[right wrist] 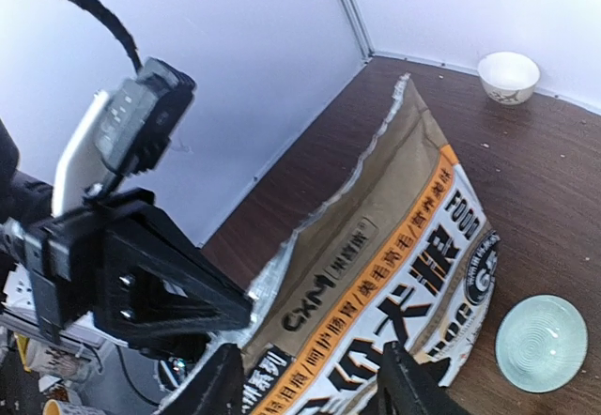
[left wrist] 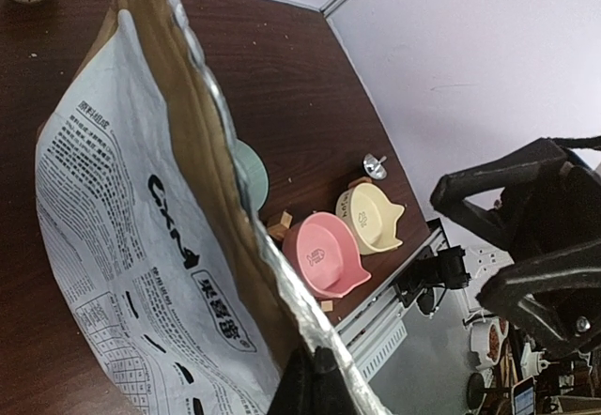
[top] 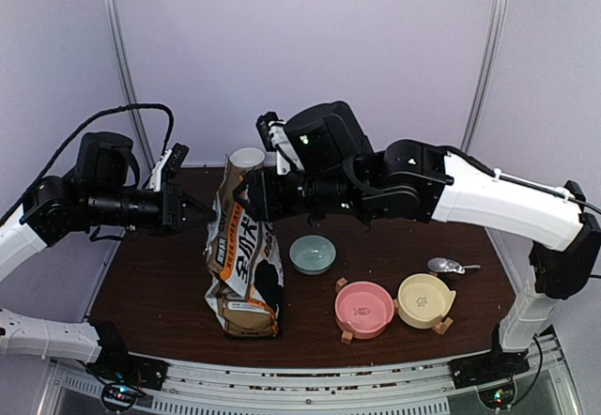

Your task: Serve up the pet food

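Kibble shows nowhere; we judge it inside the upright bag (top: 242,265) between our arms. Our left gripper (top: 201,213) looks pinched on its rim. Our right gripper (right wrist: 315,391) faces the opposite side near the top, fingers spread, holding nothing.

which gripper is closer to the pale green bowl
Right. The right gripper is open beside the bag top on the pale green bowl side; the left gripper pinches the bag's far edge.
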`<state>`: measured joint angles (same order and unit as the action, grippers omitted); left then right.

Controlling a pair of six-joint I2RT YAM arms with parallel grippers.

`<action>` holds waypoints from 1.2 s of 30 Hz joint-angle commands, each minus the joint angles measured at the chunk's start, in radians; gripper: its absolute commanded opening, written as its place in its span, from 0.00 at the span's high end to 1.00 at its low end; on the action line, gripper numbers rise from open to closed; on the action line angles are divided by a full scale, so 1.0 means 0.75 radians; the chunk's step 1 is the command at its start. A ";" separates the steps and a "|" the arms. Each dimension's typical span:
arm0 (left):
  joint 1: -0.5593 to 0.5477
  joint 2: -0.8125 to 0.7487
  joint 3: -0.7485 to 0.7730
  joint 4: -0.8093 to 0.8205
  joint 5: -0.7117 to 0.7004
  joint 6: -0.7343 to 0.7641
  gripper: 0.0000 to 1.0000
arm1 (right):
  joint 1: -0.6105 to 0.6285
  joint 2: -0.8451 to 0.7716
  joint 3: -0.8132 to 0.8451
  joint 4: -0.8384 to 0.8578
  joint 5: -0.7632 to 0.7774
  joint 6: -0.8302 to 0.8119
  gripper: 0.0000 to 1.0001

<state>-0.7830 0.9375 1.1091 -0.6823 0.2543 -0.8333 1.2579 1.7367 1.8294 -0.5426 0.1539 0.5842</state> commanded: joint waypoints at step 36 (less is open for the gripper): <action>-0.017 0.008 -0.008 0.040 -0.027 0.085 1.00 | -0.053 0.398 0.415 -0.138 -0.252 0.026 1.00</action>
<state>-0.7876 0.9356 1.1069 -0.6857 0.2539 -0.7956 1.2213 2.0094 2.1090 -0.5846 -0.0292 0.6308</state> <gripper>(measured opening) 0.007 0.004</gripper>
